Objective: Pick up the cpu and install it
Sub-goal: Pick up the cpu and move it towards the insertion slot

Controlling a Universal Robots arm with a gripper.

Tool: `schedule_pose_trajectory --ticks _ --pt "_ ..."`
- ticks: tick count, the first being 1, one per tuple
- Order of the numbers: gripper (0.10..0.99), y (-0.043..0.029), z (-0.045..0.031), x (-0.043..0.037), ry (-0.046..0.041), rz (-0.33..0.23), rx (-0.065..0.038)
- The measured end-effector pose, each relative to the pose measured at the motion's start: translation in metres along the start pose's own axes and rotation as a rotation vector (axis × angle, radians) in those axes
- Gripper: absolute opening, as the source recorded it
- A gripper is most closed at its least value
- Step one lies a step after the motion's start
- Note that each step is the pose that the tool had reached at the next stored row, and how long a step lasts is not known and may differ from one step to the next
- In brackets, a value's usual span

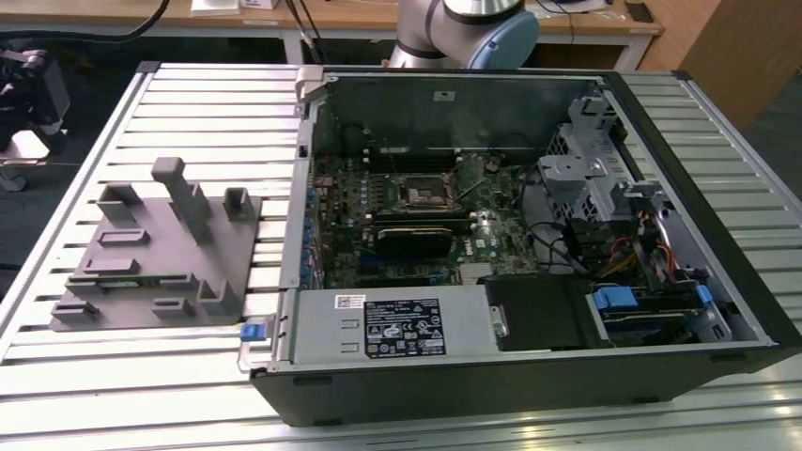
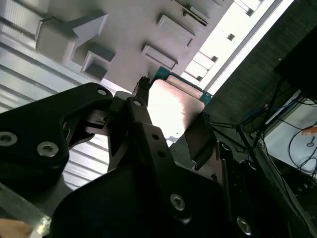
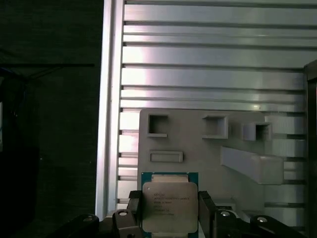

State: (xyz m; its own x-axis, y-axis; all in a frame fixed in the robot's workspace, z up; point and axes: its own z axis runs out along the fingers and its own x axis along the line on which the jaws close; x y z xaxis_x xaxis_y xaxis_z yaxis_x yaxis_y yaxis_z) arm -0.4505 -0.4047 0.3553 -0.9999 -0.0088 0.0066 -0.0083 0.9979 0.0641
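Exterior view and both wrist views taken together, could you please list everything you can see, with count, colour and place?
cpu: one, silvery top with a green edge, between the gripper's fingers, held clear of the holder.
part holder: one, grey, on the table, at the exterior view's left of the case.
computer case: one, black, open, on the table.
motherboard: one, green, inside the case.
socket frame: one, black and metal, on the motherboard.
table: one, silver slats, under holder and case.
arm: one, silver and pale blue, beyond the case.
gripper: one, black, shut on the cpu.
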Motion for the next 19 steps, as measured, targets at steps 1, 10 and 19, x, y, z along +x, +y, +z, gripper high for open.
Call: schedule_pose_trajectory --ticks 1,10,19 --pt "0.541 0.0002 -0.0017 0.0000 0.0001 0.000 0.000" --pt "0.541 0.0022 -0.0132 0.0001 0.0001 0.000 0.000" --pt "0.541 0.0034 -0.0234 0.0001 0.0001 0.000 0.000"
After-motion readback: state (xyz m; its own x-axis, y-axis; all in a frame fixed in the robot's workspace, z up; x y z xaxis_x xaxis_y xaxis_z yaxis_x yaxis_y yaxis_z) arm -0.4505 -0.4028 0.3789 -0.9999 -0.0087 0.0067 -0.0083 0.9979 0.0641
